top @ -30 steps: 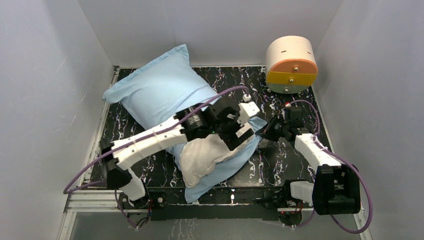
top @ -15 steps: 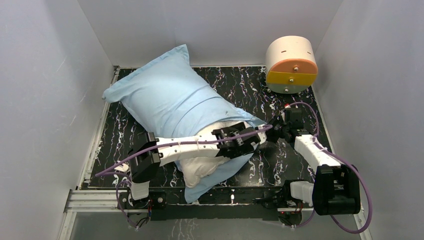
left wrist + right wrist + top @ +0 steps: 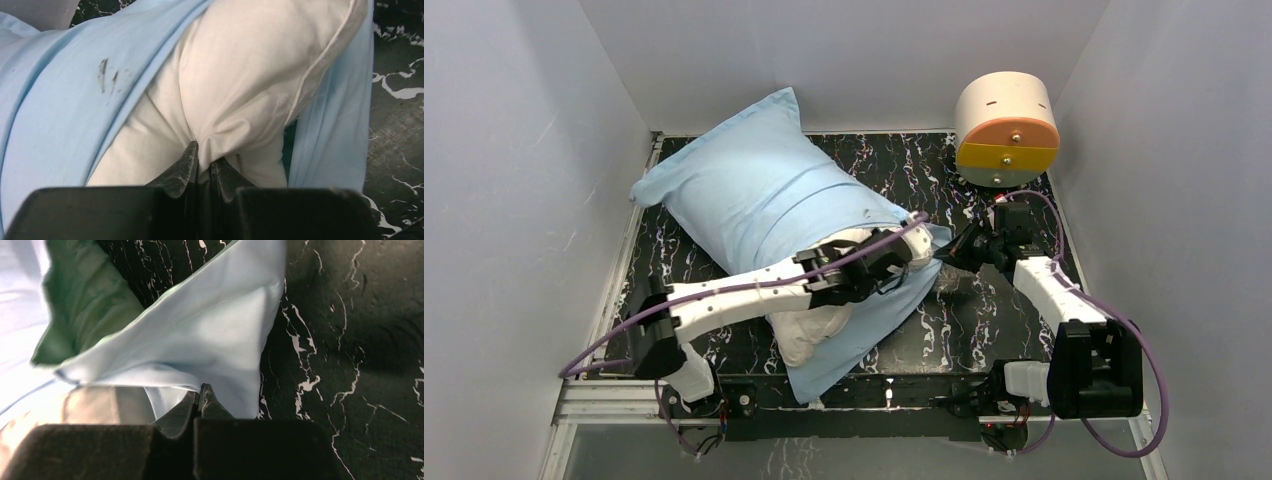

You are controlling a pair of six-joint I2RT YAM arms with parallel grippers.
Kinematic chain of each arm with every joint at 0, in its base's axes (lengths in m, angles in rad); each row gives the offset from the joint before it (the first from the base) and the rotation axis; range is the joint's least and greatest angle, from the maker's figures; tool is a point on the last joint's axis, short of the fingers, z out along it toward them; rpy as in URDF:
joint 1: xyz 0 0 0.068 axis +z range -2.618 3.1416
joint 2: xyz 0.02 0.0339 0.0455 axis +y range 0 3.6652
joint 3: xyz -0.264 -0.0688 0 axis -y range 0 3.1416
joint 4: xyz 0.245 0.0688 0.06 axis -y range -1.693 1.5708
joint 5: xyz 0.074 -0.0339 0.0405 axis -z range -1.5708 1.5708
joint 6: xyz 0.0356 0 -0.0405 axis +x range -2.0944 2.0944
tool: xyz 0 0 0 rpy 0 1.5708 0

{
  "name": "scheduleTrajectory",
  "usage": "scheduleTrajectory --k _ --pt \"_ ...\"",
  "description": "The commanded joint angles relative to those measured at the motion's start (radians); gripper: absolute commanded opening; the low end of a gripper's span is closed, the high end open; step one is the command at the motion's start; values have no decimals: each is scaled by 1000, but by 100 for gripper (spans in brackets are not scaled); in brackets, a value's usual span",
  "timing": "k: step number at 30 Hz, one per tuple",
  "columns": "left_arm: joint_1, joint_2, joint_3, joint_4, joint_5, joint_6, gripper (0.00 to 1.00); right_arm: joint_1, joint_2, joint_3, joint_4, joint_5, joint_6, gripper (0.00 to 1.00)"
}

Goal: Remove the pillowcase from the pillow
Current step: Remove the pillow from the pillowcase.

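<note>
The big soft light-blue fabric pillowcase (image 3: 754, 195) lies slantwise on the black white-veined marbled table (image 3: 984, 320), its closed end at the far left corner and its open mouth toward the near middle. Most of the plump white rectangular pillow (image 3: 240, 75) sits inside it, and only the wrinkled near end bulges out of the mouth. The left gripper (image 3: 204, 157) has its jaws pressed together on a small fold of the pillow's white cloth, which puckers up between the tips. The right gripper (image 3: 200, 392) is clamped on the edge of the pillowcase at its right corner, where the blue cloth is drawn into a taut triangle and the green satin inside shows behind it. The left arm stretches low from its near-left base across the pillow toward the right. The right arm rises from the near-right base and bends left toward that corner. A round cream-and-orange drum (image 3: 1007, 128) stands at the far right, well apart from both
</note>
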Motion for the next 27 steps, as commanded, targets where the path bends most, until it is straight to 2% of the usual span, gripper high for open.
scheduleTrajectory --k 1,3,6,9,11,13,14,15,16,18,19,20,22,23,25,27 --pt "90 -236 22 -116 -75 -87 0 -32 78 54 36 132 -44 0" --pt "116 -296 -46 -126 -22 -132 0 -40 113 78 94 82 -30 0" --pt "123 -341 -129 -133 43 -199 0 -39 165 140 156 -85 -14 0" --pt "124 -356 -122 -106 131 -253 0 -39 165 162 185 -198 -20 9" --pt "124 -348 -98 -77 189 -276 0 -39 120 193 81 -208 -86 21" --pt "124 -324 -71 -55 228 -311 0 -39 32 165 -3 -221 -136 45" --pt "125 -321 -64 -40 228 -325 0 -37 -6 121 17 -333 -166 58" --pt "127 -321 -57 -28 231 -334 0 -34 -26 73 37 -517 -187 62" --pt "129 -324 -54 -6 256 -341 0 -15 -55 14 55 -497 -147 64" --pt "131 -320 -43 17 337 -337 0 51 -86 -99 248 -458 -7 67" --pt "131 -323 -36 8 391 -329 0 101 -36 -80 308 -407 15 69" --pt "131 -380 -37 -82 500 -312 0 155 142 42 336 -393 -13 70" --pt "131 -423 -62 -135 548 -316 0 175 207 84 415 -406 36 70" --pt "131 -450 -78 -154 594 -316 0 183 241 106 485 -394 71 67" --pt "131 -477 -88 -163 668 -319 0 186 283 156 493 -332 107 57" --pt "131 -506 -102 -145 734 -328 0 185 333 217 496 -287 133 52"
